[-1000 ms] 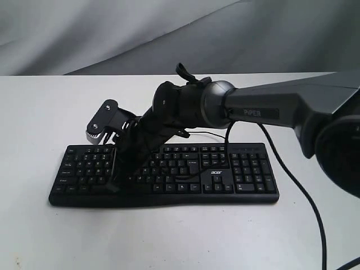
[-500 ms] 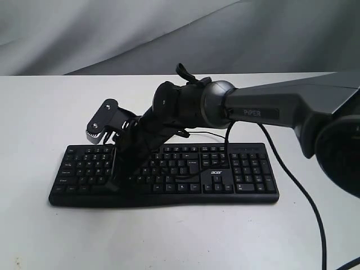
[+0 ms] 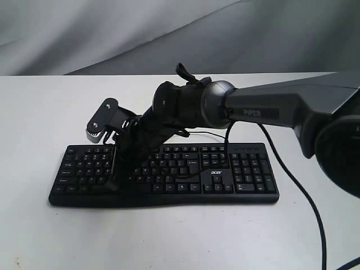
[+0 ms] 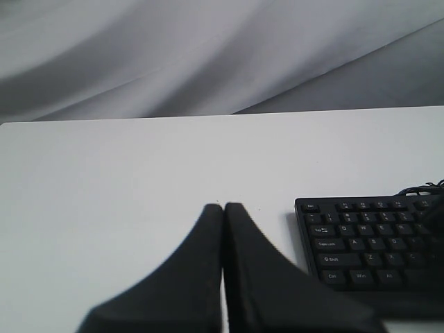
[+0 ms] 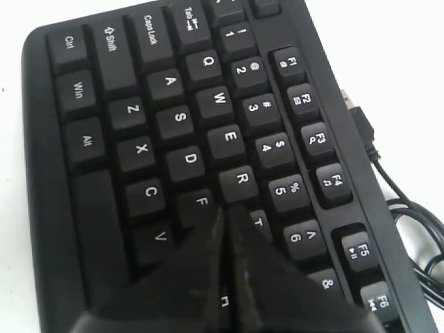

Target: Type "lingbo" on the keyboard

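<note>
Right claw (image 5: 223, 208) has its two fingers pressed together with nothing between them, and its tip points down onto the letter keys of the black keyboard (image 5: 139, 104). The keys F, R and T show just around the tip, while the key directly beneath it is hidden, so I cannot tell whether it is being pressed. From the outside camera, this claw (image 3: 115, 183) stands over the letter end of the keyboard (image 3: 247, 174), with the number pad at the end far from it. A thin black cable (image 5: 388, 187) runs beside the function-key row, past the claw. The keyboard lies flat on a white table (image 3: 169, 236). Left claw (image 4: 223, 206) is also closed and holds nothing, over bare table near the keyboard's (image 4: 361, 243) corner. Grey cloth (image 3: 112, 34) hangs behind the table.
</note>
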Robot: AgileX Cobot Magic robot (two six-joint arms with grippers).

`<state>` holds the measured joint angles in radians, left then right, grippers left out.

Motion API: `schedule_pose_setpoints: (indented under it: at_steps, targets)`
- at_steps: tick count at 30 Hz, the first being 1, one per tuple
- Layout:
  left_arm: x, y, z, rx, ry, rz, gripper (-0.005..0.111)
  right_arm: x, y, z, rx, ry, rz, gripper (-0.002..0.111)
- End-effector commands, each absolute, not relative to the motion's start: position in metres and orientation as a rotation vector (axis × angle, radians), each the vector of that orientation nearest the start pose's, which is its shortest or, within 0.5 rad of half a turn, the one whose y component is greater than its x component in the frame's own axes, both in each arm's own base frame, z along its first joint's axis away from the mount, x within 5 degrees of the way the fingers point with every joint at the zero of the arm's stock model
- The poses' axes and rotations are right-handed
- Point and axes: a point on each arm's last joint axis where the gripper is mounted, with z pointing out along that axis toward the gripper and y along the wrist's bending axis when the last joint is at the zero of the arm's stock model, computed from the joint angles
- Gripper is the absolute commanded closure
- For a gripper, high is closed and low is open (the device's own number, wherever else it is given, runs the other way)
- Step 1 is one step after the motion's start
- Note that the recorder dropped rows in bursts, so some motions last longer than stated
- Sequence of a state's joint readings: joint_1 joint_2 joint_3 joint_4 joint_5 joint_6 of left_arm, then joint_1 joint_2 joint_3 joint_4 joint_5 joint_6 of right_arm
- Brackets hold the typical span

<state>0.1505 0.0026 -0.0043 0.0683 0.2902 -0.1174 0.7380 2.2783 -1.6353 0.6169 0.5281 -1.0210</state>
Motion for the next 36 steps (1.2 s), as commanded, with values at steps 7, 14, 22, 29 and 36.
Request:
schedule_pose_setpoints:
  at_steps: [7,14,22,29,36]
  targets:
    - [0.054,0.01,0.187,-0.203,1.758,0.079,0.106,0.342,0.348,0.121,-1.544,2.052,0.474,0.108]
    - [0.054,0.01,0.187,-0.203,1.758,0.079,0.106,0.342,0.348,0.122,-1.548,2.049,0.475,0.108]
    - [0.054,0.01,0.187,-0.203,1.758,0.079,0.106,0.34,0.348,0.114,-1.556,2.078,0.493,0.108]
    - [0.054,0.01,0.187,-0.203,1.758,0.079,0.106,0.34,0.348,0.132,-1.549,2.043,0.495,0.108]
    - [0.054,0.01,0.187,-0.203,1.758,0.079,0.106,0.338,0.348,0.136,-1.573,2.029,0.486,0.108]
